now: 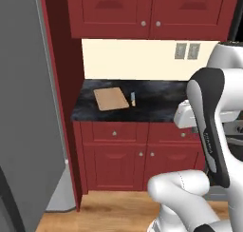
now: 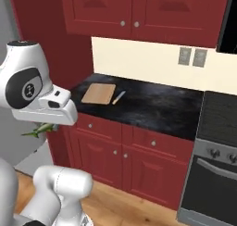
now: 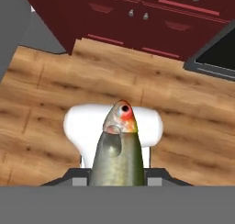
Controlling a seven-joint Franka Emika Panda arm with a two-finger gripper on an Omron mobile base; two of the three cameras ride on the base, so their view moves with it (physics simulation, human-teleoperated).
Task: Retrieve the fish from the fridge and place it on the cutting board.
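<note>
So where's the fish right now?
The fish is clamped in the robot's tool, out over the wooden floor in the hand view. In the right base view its tail pokes out under the hand, left of the cutting board.

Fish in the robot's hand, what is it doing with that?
The robot's gripper is shut on a small grey-green fish and holds it over the wooden floor, beside the grey fridge. The cutting board lies bare on the dark countertop, with a small knife next to it. The fish is not on the board yet.
</note>
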